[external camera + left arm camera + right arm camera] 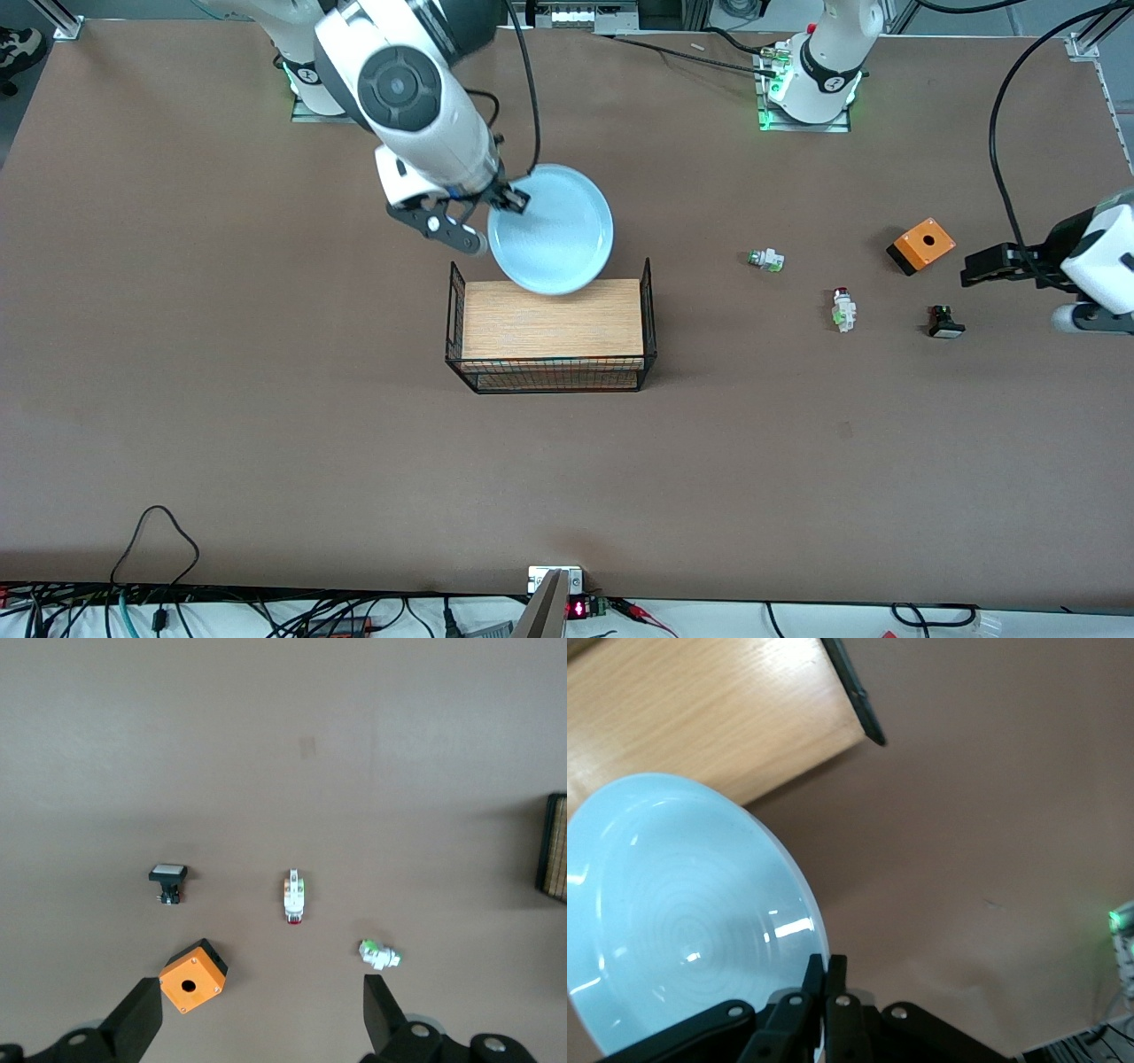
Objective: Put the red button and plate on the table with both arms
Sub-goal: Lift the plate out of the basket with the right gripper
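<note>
The pale blue plate (554, 230) is held by its rim in my right gripper (509, 199), which is shut on it. The plate is tilted in the air over the edge of the wood-topped wire rack (554, 332) and the table (266, 399). In the right wrist view the fingers (826, 970) pinch the rim of the plate (682, 912). The red button (842, 308) lies on the table toward the left arm's end and also shows in the left wrist view (294, 896). My left gripper (979, 266) is open and empty above the table, beside the orange box (192, 974).
A white-and-green-tipped switch part (766, 260) lies between the rack and the red button. A black switch part with a white face (945, 322) and the orange box (921, 245) lie near the left gripper. Cables run along the table's near edge.
</note>
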